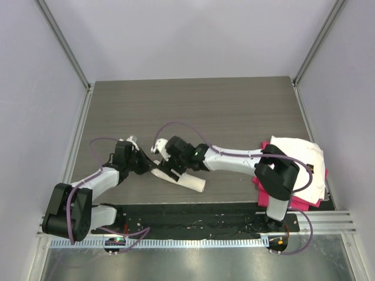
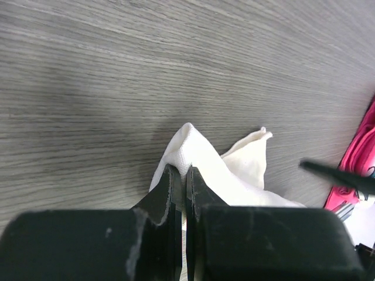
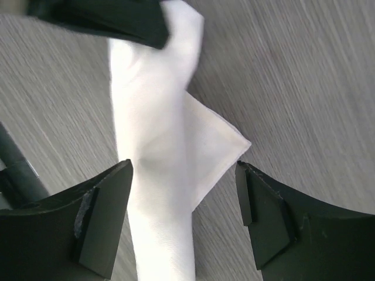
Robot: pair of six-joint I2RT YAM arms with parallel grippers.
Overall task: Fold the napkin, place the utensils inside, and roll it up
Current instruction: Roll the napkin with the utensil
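The napkin [image 1: 186, 181], bundled into a long narrow cream-white roll with one corner sticking out, lies on the table [image 1: 234, 111] near its front edge — the left claw [image 2: 181, 172] pinched tight on one end, the right claw [image 3: 183, 167] spread wide over its middle.

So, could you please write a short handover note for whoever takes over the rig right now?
Left gripper: shut, pinching one end of the napkin.
Right gripper: open, a finger on either side of the napkin, not gripping it.
Napkin: a narrow roll lying on the table between the arms.
Spoon: not visible in any view.
Done: folding and rolling, apparently.
Left: confirm the spoon is inside, release, retract.
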